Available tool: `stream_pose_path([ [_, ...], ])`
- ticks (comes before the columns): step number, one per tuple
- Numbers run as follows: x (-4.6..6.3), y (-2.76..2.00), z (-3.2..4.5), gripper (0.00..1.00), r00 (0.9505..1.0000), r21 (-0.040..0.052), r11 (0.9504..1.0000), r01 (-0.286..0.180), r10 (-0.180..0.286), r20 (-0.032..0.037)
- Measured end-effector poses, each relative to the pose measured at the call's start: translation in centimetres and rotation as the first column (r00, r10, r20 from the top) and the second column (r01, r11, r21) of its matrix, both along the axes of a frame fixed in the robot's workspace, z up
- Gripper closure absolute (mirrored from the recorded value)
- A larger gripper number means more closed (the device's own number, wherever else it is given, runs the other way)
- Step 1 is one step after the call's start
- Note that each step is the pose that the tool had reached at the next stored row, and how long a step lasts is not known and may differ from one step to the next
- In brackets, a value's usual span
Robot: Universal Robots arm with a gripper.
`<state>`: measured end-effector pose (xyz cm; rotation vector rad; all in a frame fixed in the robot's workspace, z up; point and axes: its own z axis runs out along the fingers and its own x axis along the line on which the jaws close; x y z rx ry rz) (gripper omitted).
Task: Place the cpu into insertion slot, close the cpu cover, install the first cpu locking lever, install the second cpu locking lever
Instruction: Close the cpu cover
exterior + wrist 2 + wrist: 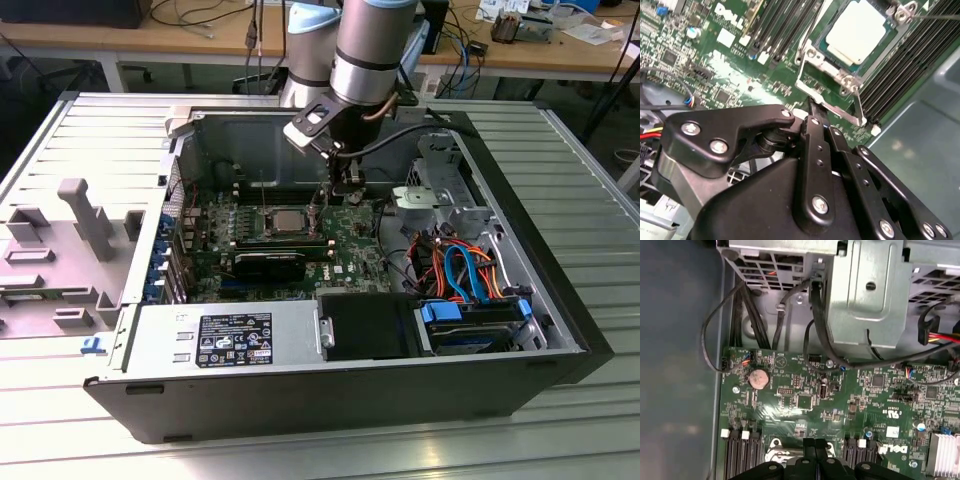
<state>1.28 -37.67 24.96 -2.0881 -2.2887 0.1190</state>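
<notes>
The cpu (856, 31), a silvery square chip, lies flat in the insertion slot (826, 46), whose dark rim shows around it in the second wrist view. The cpu cover (832, 92), a grey metal frame, lies around the chip, its tab end pointing at my gripper. A thin locking lever (935, 16) runs past the far corner. My gripper (816, 116) has its black fingers pressed together, tips at the cover's tab edge, and nothing is visible between them. In the exterior view the gripper (343, 200) hangs just to the right of the cpu (285, 221). The fingertips (810, 445) appear in the first wrist view.
Black memory slots (785, 35) flank the socket on both sides. A metal drive cage (430, 195) and coloured cables (460, 270) crowd the exterior view's right. The power supply (230, 335) lies along the near case wall. A coin battery (759, 378) sits on the board.
</notes>
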Motion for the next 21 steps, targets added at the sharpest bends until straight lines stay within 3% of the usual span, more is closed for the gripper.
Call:
stream_pose_path([
  [6, -1.7, -0.02, -0.09, 0.89, 1.0, 0.0018, 1.0, 0.0, 0.0, 0.0],
  [11, -2.3, -0.13, -0.3, 0.89, 1.0, 0.0026, 1.0, -0.008, 0.008, 0.0],
  [16, -2.7, -0.29, -0.97, 0.89, 0.9977, 0.0049, 0.9977, -0.068, 0.068, 0.0002],
  [21, -4.8, -0.33, -1.69, 0.89, 0.997, 0.0075, 0.9969, -0.078, 0.078, 0.0002],
])
